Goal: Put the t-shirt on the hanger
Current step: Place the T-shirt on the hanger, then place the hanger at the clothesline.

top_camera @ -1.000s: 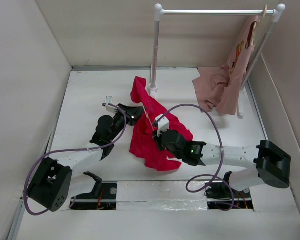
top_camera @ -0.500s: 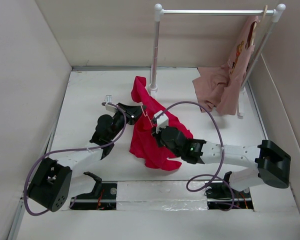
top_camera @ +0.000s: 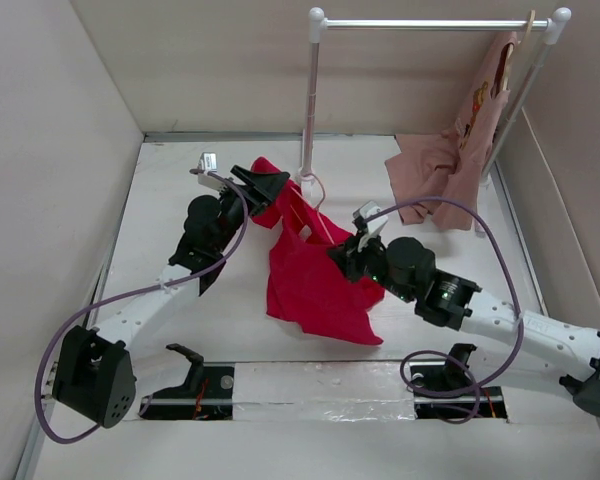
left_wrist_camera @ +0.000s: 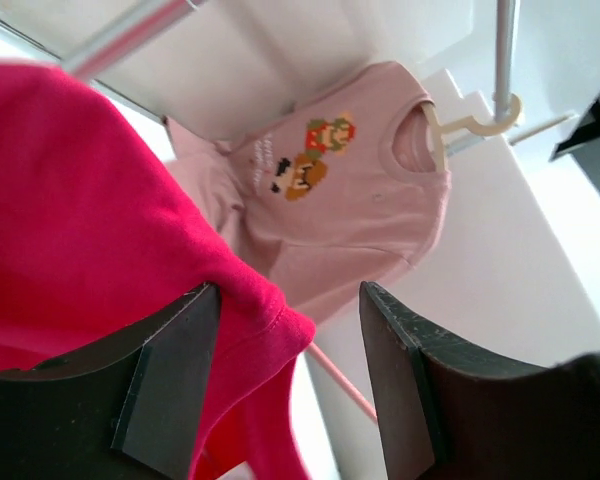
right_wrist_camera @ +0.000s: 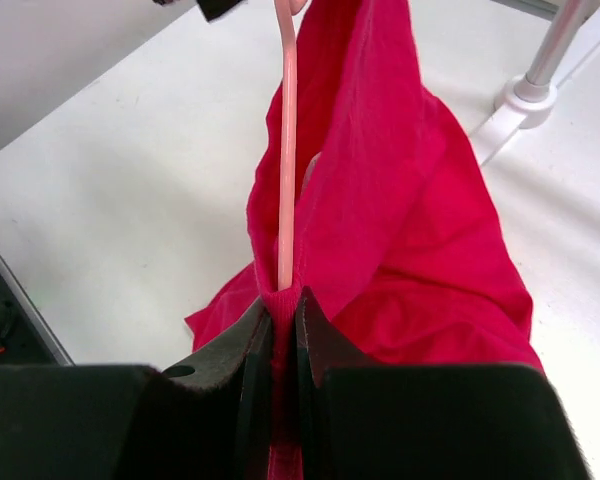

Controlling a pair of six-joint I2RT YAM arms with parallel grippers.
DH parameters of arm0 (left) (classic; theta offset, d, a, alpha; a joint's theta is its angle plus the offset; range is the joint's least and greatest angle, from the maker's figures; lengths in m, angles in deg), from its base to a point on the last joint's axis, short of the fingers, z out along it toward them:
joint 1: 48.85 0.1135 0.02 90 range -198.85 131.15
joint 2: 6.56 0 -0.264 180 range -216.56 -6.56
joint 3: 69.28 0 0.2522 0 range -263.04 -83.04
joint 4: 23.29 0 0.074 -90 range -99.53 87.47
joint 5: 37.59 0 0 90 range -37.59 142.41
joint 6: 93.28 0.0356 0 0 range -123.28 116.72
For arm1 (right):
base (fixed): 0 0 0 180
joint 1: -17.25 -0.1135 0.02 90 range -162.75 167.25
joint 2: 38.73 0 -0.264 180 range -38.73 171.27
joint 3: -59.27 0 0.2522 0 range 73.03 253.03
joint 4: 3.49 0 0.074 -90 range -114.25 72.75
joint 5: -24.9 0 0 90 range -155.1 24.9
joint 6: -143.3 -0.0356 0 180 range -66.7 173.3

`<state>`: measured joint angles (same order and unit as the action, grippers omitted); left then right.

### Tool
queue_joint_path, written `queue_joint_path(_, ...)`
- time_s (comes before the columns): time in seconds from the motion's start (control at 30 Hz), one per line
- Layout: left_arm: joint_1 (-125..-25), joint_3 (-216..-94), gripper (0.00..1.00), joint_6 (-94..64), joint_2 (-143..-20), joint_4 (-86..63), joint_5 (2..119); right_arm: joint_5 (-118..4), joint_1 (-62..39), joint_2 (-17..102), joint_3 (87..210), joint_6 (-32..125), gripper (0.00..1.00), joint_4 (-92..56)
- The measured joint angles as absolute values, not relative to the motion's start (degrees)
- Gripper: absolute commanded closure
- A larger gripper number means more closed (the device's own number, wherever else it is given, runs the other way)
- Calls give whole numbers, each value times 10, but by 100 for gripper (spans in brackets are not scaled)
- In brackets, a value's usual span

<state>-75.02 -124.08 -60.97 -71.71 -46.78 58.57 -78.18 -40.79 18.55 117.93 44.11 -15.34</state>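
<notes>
The crimson t-shirt (top_camera: 315, 285) hangs in the air over the table, draped on the thin salmon-pink hanger (top_camera: 315, 220). My right gripper (top_camera: 342, 255) is shut on a fold of the t-shirt (right_wrist_camera: 410, 200) where the hanger wire (right_wrist_camera: 287, 150) runs into the cloth; in its wrist view the right gripper (right_wrist_camera: 285, 305) pinches the red fabric tight. My left gripper (top_camera: 275, 183) is at the shirt's upper left end. In its wrist view the left gripper (left_wrist_camera: 290, 300) stands open, a hemmed edge of the t-shirt (left_wrist_camera: 90, 220) lying against its left finger, the hanger wire (left_wrist_camera: 342, 385) passing between.
A white clothes rack (top_camera: 310, 100) stands at the back, its foot (right_wrist_camera: 525, 95) close behind the red cloth. A pink-tan printed shirt (top_camera: 450, 160) hangs on a pale hanger (left_wrist_camera: 470, 125) at the rack's right end. Walls close in the left, back and right.
The left gripper has opened and risen toward the back. The right arm has lifted and swung right, raising the t-shirt and hanger off the table.
</notes>
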Motion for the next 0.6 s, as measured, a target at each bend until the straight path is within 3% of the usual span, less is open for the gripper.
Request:
queue_joint_path(0.3, -750, -1243, 45, -552, -700, -410, 544, -728, -342, 134, 1173, 447, 100, -227)
queue_joint_path(0.43, -765, -1261, 77, -507, -684, -374, 514, -741, -307, 124, 1232, 456, 100, -301)
queue_joint_path(0.47, -783, -1271, 81, -489, -677, -360, 499, -745, -291, 126, 1254, 460, 100, -316)
queue_joint_path(0.5, -800, -1281, 93, -478, -672, -353, 491, -749, -270, 130, 1277, 461, 100, -324)
queue_joint_path(0.6, -853, -1310, 100, -441, -653, -334, 489, -748, -203, 151, 1334, 469, 100, -333)
